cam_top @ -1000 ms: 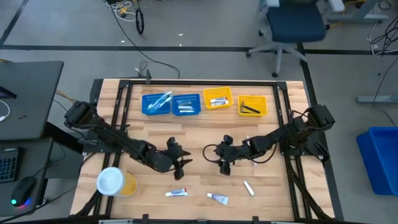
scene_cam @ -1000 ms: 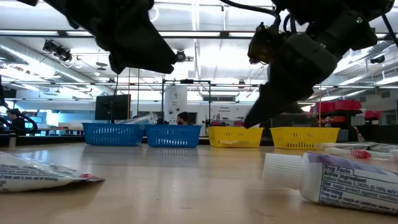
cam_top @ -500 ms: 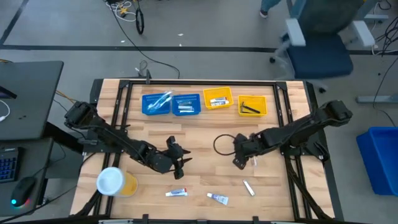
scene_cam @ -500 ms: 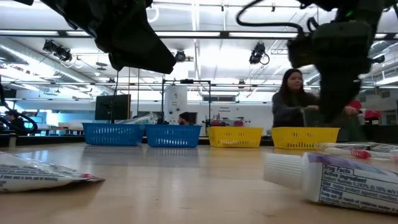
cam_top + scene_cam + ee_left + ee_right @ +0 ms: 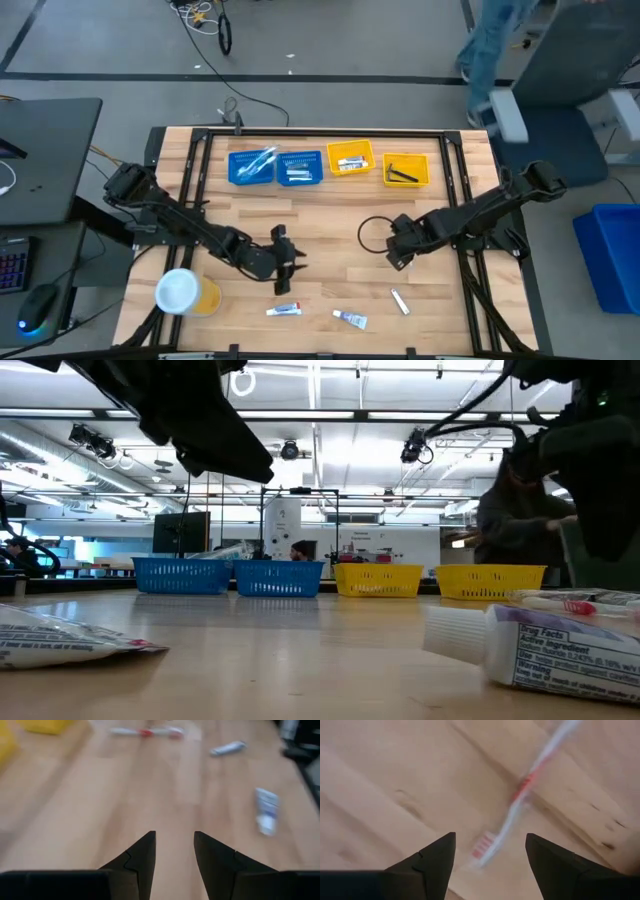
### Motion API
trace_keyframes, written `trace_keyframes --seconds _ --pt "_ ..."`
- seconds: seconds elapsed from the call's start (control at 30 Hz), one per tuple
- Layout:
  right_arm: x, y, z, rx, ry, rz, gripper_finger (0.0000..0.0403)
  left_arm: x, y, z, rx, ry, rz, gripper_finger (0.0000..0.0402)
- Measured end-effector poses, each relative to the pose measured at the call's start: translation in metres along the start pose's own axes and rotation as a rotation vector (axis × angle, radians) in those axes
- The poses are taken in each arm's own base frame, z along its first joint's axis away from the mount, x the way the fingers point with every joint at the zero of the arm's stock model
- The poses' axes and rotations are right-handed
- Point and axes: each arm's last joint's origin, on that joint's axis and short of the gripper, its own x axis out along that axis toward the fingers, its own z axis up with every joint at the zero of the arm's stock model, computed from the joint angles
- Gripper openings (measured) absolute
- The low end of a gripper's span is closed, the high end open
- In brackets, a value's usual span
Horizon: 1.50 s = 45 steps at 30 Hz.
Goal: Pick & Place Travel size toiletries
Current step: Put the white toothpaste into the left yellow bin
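Note:
A white toothbrush with red bristles [image 5: 516, 800] lies flat on the wood right under my right gripper [image 5: 490, 837], which points down, open, its fingers on either side of the brush head and above it. My right gripper [image 5: 398, 257] stands right of the table's middle. My left gripper [image 5: 286, 264] hovers open left of middle, with bare wood between its fingers [image 5: 175, 835]. Near the front edge lie a white tube [image 5: 283, 310], a second tube [image 5: 350, 319] and a small silvery nail clipper.
Two blue trays [image 5: 252, 166] [image 5: 299, 167] and two yellow trays [image 5: 350, 158] [image 5: 406, 170] line the far edge, each with items inside. A yellow tub with a white lid [image 5: 183, 293] stands front left. A person passes beyond the far right corner.
My right gripper has gone toward the table's right edge and risen a little, tipping from a slant to point straight down over the toothbrush. My left gripper has rolled slightly in place. The toiletries have not moved.

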Motion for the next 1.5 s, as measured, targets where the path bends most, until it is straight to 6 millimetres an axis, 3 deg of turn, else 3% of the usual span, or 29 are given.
trace_keyframes --seconds 0.33,0.53,0.73,0.83,1.0,1.2,1.5 --pt "-0.007 0.036 -0.010 -0.299 -0.247 0.266 0.0255 -0.007 -0.015 -0.004 -0.057 0.015 -0.104 0.0144" --pt "-0.012 0.061 -0.016 -0.512 -0.454 0.397 0.0248 -0.021 -0.037 -0.011 -0.116 0.000 -0.180 0.0144" --pt "-0.001 0.086 -0.020 -0.704 -0.572 0.466 0.0260 -0.026 -0.063 -0.025 -0.104 -0.022 -0.250 0.0144" --pt "0.008 0.097 -0.019 -0.742 -0.608 0.488 0.0268 -0.019 -0.076 -0.032 -0.043 0.054 -0.261 0.0144" --pt "0.026 0.107 -0.018 -0.761 -0.616 0.496 0.0278 -0.011 -0.089 -0.026 0.064 0.268 -0.212 0.0144" --pt "0.043 0.114 -0.018 -0.767 -0.605 0.484 0.0287 -0.003 -0.102 -0.021 0.038 0.474 -0.172 0.0144" --pt "0.047 0.115 -0.019 -0.772 -0.603 0.479 0.0301 0.006 -0.106 -0.027 0.010 0.525 -0.134 0.0161"
